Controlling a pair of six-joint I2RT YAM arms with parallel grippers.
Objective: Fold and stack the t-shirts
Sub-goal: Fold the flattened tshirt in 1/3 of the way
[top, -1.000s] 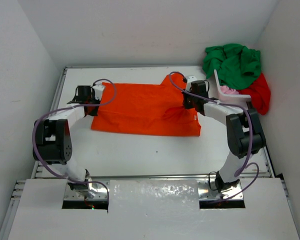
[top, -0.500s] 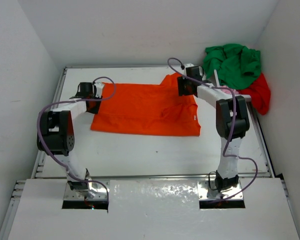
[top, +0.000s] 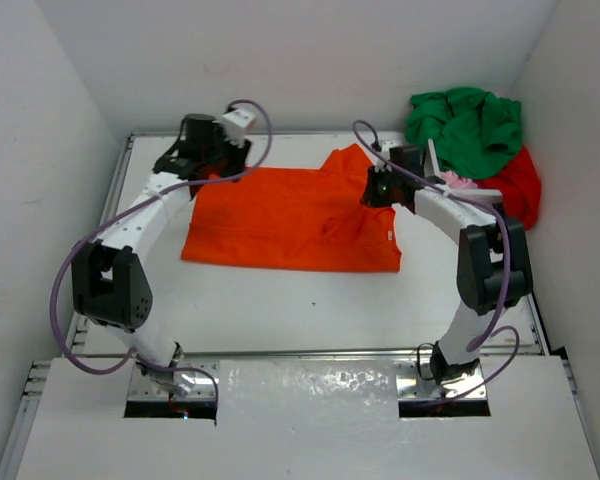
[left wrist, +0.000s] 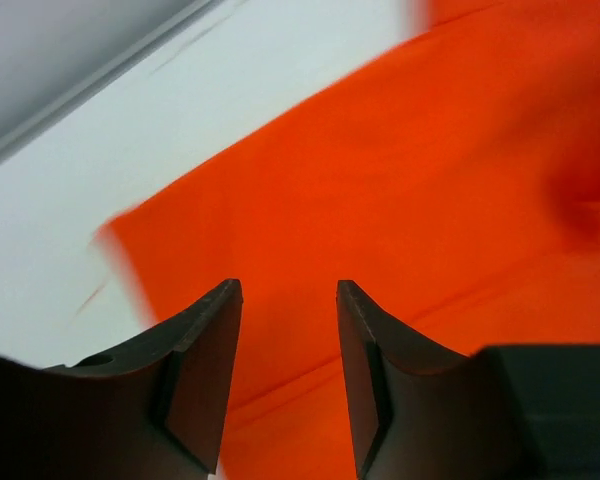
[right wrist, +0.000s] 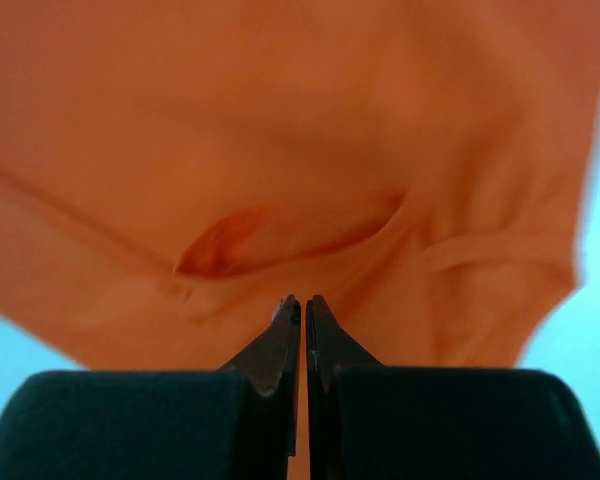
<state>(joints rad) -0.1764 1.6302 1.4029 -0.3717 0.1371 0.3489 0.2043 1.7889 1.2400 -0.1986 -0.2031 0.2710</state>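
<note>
At the left, over the far left corner of the orange t-shirt (top: 290,215): left end effector (left wrist: 287,295), fingers parted by a moderate gap and gripping nothing, orange cloth showing through the gap in the left wrist view. Just beyond that corner, bare white desk (top: 280,300) and the foot of the back wall.

Across the middle of the desk: the orange t-shirt, spread mostly flat and lengthwise from left to right. Near edge fairly straight, one sleeve poking toward the back wall at the right end, a few creases around the collar.

Right of centre, over the shirt's far right part, close to the collar: right end effector (right wrist: 302,305), fingers pressed shut tip to tip. In the right wrist view, collar opening and a sleeve hem just ahead of the tips. Unclear whether any cloth is pinched between them.

In the far right corner, against the side wall: white basket (top: 480,190), tilted, with a light pink t-shirt (top: 460,182) bunched at its rim. Green t-shirt (top: 465,125) heaped in a crumpled mound behind it, red t-shirt (top: 520,185) crumpled just to its right. All three unfolded.
</note>
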